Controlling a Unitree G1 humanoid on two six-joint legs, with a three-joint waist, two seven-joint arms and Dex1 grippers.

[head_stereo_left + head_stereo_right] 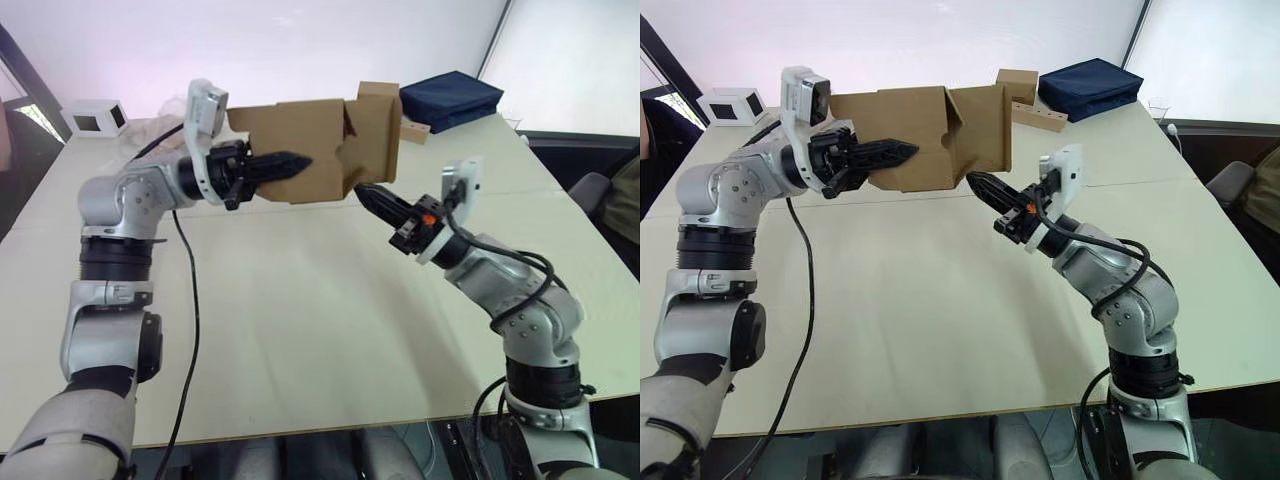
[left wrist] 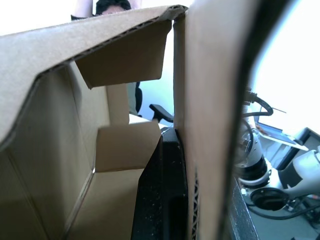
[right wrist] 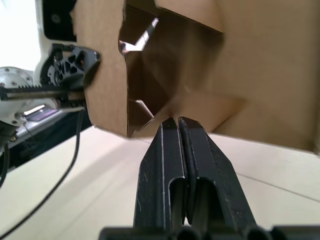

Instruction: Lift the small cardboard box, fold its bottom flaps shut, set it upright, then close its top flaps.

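The small cardboard box (image 1: 300,140) hangs on its side in the air above the far part of the table (image 1: 300,330). My left gripper (image 1: 300,163) is shut on its near side wall: in the left wrist view one finger (image 2: 165,190) lies inside the box against that wall (image 2: 210,100). The end facing the right arm has loose flaps (image 1: 378,125) standing partly open. My right gripper (image 1: 362,190) is shut with nothing in it. Its tips (image 3: 177,121) sit just under the lower edge of that open end, at a folded flap (image 3: 200,107).
A white cube with a dark window (image 1: 95,117) stands at the back left. A navy bag (image 1: 452,98), a small brown cube (image 1: 1018,85) and a hole-dotted slab (image 1: 1040,117) lie at the back right. A black cable (image 1: 188,300) hangs from the left arm.
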